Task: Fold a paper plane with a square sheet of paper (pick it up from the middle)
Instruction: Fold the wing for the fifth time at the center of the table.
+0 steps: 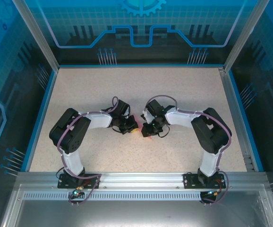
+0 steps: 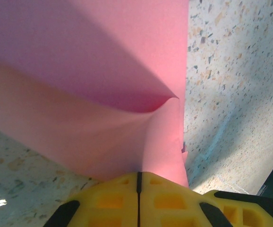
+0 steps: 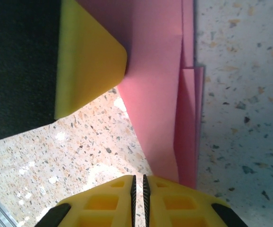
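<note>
Paper sheet (image 2: 103, 94) is no longer flat. Your left wrist view shows it doubled over itself, with a soft pocket where two layers meet. Your right wrist view shows a slanted folded edge and several stepped layers stacked along its right side (image 3: 186, 118). So some folds are in, and I judge you are roughly midway.

It sits at the middle of the tabletop (image 1: 127, 85), between the two arms, which hide most of it from above. I cannot tell its full outline there.

The left gripper (image 2: 138, 177) has its jaws clenched on the paper, which rises straight out of their seam. One of its fingers (image 3: 89, 56) shows pressed against the pink face in the right wrist view.

The right gripper (image 3: 138, 182) has its jaws all but closed, with only a thin slit between them and no paper visible in it. The layered edge runs down just beside one finger.

What is left, as I read it: no narrow pointed dart with a clean centre crease shows yet. You likely need further folds, and the loose pocket pressed flat.
</note>
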